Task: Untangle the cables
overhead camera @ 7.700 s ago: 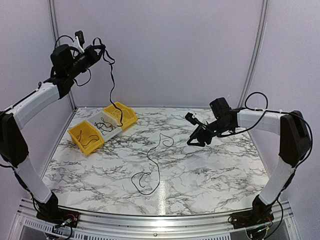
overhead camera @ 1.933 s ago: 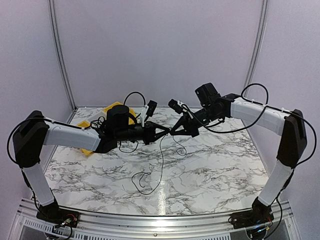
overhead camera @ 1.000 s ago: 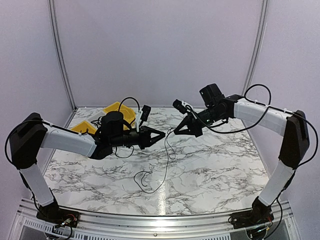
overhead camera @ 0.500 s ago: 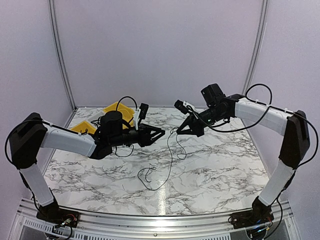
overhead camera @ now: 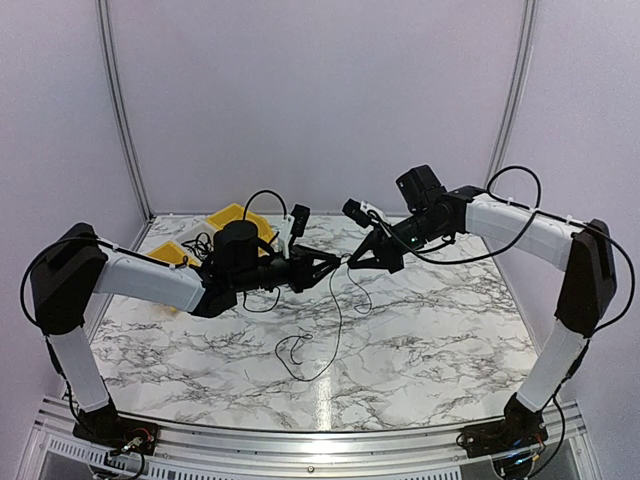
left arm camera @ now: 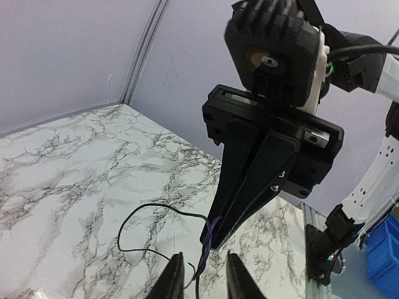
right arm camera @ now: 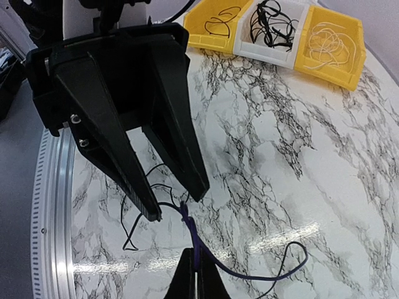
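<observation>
I am clamping my right gripper [right arm camera: 198, 271] shut on one cable [right arm camera: 191, 229], lifting it above the counter [overhead camera: 430, 330] so its loops hang free, while positioning my left gripper [left arm camera: 201, 274], jaws parted, astride the same strand for a second grasp.

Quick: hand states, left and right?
Left hand: open, fingers either side of the cable.
Right hand: closed on the cable.

The right gripper [right arm camera: 197, 258] pinches a cable [right arm camera: 191, 229]; the left gripper [right arm camera: 176, 204] jaws straddle it
</observation>
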{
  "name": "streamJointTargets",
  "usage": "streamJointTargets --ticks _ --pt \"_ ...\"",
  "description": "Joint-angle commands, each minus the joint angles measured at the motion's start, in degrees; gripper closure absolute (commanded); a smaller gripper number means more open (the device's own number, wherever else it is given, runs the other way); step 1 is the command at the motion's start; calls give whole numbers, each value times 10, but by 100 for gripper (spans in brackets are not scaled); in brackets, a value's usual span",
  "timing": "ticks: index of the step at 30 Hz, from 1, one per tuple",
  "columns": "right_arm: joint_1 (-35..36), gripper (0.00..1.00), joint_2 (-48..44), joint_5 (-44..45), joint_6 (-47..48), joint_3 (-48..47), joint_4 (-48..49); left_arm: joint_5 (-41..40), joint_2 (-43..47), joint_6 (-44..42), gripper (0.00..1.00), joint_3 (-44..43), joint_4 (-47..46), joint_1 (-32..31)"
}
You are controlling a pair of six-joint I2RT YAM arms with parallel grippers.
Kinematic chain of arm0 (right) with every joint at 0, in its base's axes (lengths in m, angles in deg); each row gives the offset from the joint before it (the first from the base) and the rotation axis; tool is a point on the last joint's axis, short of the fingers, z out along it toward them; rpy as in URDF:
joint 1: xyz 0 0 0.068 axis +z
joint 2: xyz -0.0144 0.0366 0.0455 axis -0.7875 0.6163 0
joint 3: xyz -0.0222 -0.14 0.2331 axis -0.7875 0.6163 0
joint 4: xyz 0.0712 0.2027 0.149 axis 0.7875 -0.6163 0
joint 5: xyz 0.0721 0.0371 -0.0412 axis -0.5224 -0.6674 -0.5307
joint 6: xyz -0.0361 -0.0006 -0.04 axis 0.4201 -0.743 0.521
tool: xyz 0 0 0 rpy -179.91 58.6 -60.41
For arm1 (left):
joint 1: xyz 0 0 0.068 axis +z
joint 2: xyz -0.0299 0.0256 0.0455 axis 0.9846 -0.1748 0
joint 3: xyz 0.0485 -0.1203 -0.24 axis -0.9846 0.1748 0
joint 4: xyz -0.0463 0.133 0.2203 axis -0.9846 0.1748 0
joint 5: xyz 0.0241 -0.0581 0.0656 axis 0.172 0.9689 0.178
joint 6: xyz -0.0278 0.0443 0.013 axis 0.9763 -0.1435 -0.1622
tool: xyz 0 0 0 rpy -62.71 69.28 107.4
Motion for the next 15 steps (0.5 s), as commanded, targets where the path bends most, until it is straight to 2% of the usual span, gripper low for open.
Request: streamJointTargets --ticks 1,9,12,15 --pt "5 100 7 1 -6 -24 -7 -1 -10 -15 82 -14 -3 -1" --pt "5 100 8 -2 -8 -25 -7 -10 -20 -13 92 -20 2 0" --pt "5 100 7 -2 -7 -25 -9 -11 -24 -14 78 -23 2 1" --pt "5 100 6 -1 -7 -23 -8 -11 -26 -14 81 -27 3 1"
